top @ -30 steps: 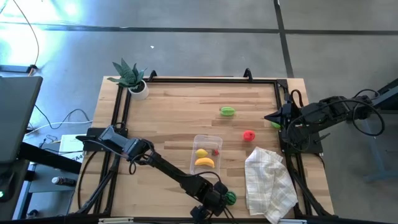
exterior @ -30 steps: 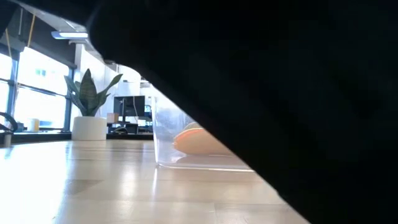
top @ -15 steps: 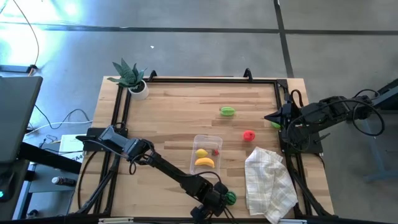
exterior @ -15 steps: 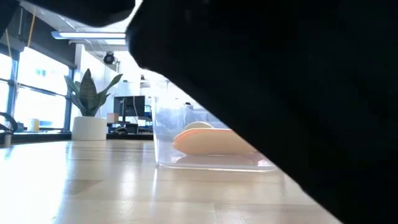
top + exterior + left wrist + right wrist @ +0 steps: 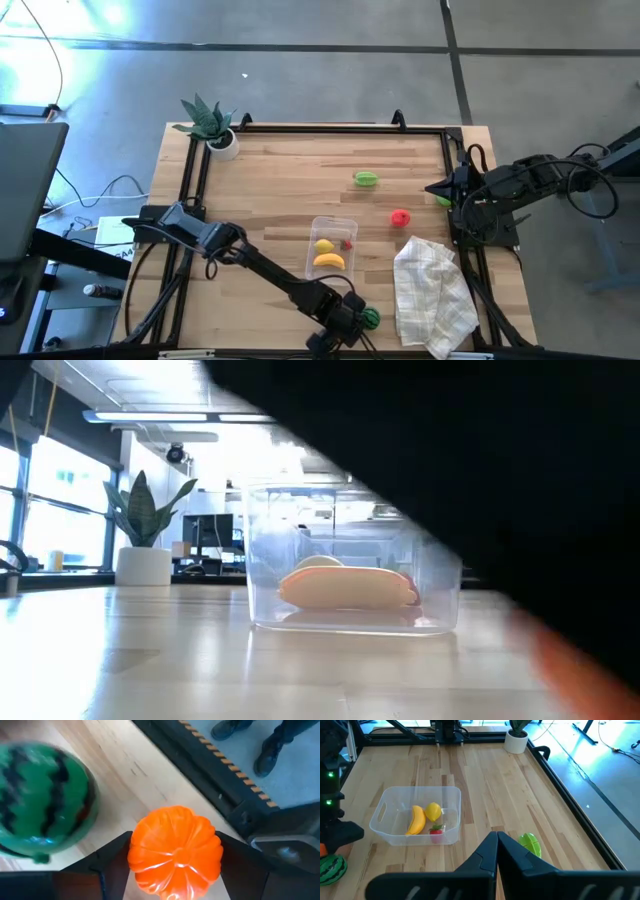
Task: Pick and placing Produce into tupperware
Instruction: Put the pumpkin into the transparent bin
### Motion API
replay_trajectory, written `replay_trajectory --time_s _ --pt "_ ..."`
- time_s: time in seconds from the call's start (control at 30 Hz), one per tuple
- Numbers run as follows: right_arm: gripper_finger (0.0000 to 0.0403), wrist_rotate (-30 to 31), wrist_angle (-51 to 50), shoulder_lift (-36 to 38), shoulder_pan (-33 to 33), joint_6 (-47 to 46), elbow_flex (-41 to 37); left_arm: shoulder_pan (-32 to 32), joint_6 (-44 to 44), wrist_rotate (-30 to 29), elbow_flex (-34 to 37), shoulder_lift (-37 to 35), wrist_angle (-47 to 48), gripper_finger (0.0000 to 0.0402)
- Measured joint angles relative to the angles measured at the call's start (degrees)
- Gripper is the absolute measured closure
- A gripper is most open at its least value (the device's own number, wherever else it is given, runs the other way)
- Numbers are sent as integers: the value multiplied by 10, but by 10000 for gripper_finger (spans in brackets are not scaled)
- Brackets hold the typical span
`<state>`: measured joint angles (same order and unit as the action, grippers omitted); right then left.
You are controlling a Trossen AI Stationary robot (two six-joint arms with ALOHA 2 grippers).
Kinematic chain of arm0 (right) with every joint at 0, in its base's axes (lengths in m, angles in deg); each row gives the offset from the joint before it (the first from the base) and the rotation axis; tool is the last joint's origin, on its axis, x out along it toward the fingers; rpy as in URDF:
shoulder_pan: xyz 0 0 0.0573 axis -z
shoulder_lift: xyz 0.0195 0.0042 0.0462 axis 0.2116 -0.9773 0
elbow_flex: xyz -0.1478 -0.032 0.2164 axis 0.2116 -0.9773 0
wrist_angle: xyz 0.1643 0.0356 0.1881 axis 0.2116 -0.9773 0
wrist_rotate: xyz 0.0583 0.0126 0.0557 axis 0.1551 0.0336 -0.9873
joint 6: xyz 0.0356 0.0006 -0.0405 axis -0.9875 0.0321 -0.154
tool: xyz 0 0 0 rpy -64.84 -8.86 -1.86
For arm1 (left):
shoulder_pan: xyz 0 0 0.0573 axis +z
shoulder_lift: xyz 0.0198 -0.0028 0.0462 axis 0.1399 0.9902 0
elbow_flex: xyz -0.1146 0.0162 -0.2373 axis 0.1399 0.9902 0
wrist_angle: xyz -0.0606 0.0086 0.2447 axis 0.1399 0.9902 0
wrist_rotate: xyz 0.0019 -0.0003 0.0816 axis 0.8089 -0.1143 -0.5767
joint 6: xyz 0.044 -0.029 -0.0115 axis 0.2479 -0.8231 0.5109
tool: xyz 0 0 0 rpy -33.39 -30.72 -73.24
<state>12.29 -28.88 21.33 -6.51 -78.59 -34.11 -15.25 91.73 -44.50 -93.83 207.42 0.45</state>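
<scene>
At the table's near edge my left gripper point(image 5: 347, 324) point(image 5: 175, 870) is shut on a ribbed orange toy fruit point(image 5: 175, 851). A striped green watermelon point(image 5: 42, 800) point(image 5: 371, 318) lies on the wood right beside it. The clear tupperware point(image 5: 332, 245) point(image 5: 350, 575) stands mid-table and holds a banana point(image 5: 329, 261), a lemon point(image 5: 324, 245) and a small red piece point(image 5: 347, 243). A green piece point(image 5: 366, 179) and a red piece point(image 5: 400, 217) lie farther back. My right gripper point(image 5: 435, 188) point(image 5: 496, 845) waits shut at the right edge. My left gripper pinches the orange fruit between its two fingers, one on each of its rounded sides point(image 5: 134, 857). The fingers slant down from the table's left. Whether the fruit rests on the wood, I cannot tell.
A crumpled white checked cloth point(image 5: 432, 295) lies at the near right. A potted plant point(image 5: 212, 125) stands in the far left corner. Another green piece point(image 5: 441, 201) lies by my right gripper. A black frame rail point(image 5: 220, 785) runs along the near edge, with feet on the floor beyond it.
In the low view the dark bulk of my left arm, close to the camera, has drawn off to the picture's right and uncovered the tupperware. In the high view both arms and all the produce stand where they were.
</scene>
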Motion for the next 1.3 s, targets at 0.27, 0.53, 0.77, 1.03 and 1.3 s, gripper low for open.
replay_trajectory --time_s 0.27,0.53,0.77,1.03,1.3 --pt "403 0 0 0 0 0 0 0 -21 -5 0 -7 6 151" --pt "403 0 0 0 0 0 0 5 -47 3 -1 -36 37 166" --pt "403 0 0 0 0 0 0 18 -61 -21 -1 -88 94 168" --pt "403 0 0 1 0 0 0 62 -88 -78 -1 -160 187 142" --pt "403 0 0 0 0 0 0 144 -59 -95 -2 -199 243 236"
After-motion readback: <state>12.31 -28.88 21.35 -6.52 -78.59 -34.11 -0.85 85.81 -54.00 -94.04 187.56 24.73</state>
